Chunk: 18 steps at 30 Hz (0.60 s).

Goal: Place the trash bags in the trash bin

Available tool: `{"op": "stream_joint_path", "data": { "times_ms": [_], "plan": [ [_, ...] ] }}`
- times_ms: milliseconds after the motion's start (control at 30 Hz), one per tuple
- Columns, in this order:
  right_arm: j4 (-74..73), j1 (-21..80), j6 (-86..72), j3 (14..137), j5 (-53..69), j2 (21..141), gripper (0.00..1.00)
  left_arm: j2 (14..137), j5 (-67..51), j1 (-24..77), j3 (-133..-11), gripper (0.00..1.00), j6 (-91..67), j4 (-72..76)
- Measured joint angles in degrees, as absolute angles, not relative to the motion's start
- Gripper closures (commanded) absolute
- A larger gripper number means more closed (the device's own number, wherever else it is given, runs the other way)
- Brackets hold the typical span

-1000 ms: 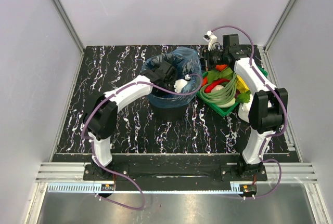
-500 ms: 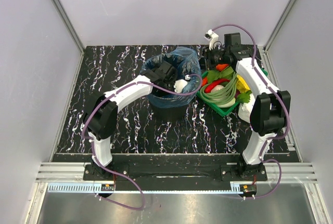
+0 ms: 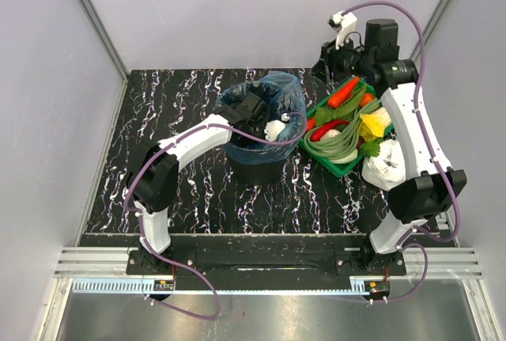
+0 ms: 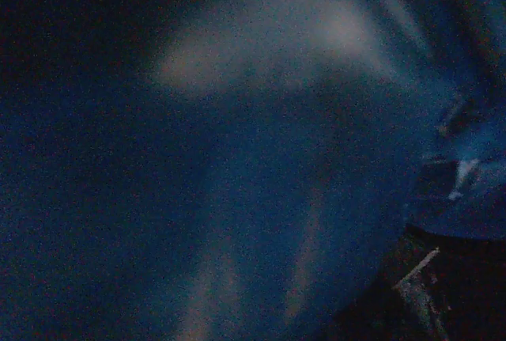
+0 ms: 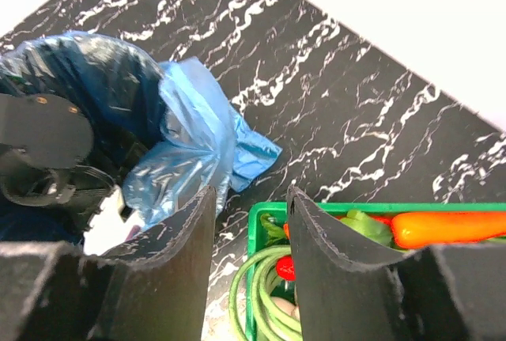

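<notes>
Near the middle of the worktop (image 3: 190, 104), the trash bin (image 3: 254, 168) is lined with a blue trash bag (image 3: 277, 92) draped over its rim. The left gripper (image 3: 251, 111) is sunk inside, spread wide. Over the far right corner, the right gripper (image 5: 251, 198) is held released and empty, near the green tray (image 5: 257, 226).

You found the thin, wrinkly, translucent blue plastic film bag (image 3: 285, 92) lining the tall matte black plastic cylindrical bin (image 3: 254, 168). The bin stood upright, and the film draped over its far rim.
</notes>
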<state>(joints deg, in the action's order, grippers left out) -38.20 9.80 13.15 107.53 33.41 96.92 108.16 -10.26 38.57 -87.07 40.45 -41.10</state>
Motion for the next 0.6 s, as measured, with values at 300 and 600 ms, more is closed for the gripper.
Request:
{"op": "stream_joint_path", "data": {
  "times_ms": [300,600],
  "plan": [
    [-43.00,13.19,15.81,112.16,35.14,95.70,0.50,108.09,-10.24,38.57,-87.74,0.04,40.42,-41.10],
    [-46.59,20.05,18.96,115.90,33.10,101.12,0.49,108.07,-10.26,38.57,-87.74,0.04,40.38,-41.10]
  ]
}}
